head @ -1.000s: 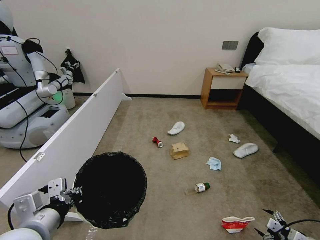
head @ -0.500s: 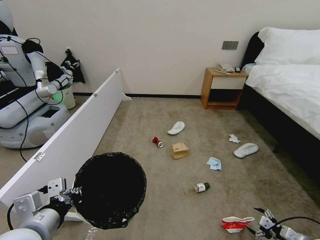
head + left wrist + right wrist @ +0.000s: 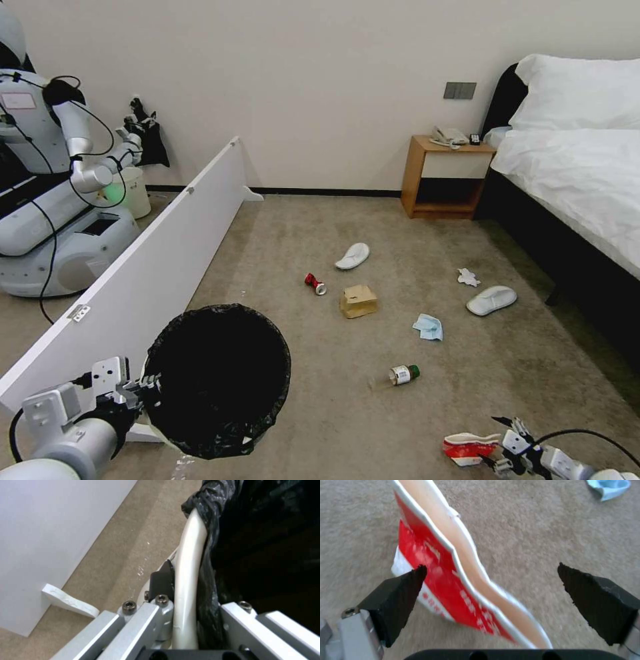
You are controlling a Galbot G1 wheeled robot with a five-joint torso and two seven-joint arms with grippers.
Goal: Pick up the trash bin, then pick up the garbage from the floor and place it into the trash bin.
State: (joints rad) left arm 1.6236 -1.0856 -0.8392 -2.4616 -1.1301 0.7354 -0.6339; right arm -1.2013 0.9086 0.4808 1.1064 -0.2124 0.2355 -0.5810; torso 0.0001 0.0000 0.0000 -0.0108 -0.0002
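The right gripper [image 3: 491, 587] is spread wide around the red-white packet [image 3: 453, 580], which lies on the carpet [image 3: 373, 413] near the robot on the right; I think it should go a bit lower, keep the packet in the middle, then squeeze softly. The left gripper [image 3: 186, 620] pinches the rim of the trash bin [image 3: 217, 380], held near on the left. The white marks on the packet are too blurry to read.

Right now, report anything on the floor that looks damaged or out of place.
The red-white packet is crumpled. Two slippers lie far apart among scattered litter: red can, cardboard box, face mask.
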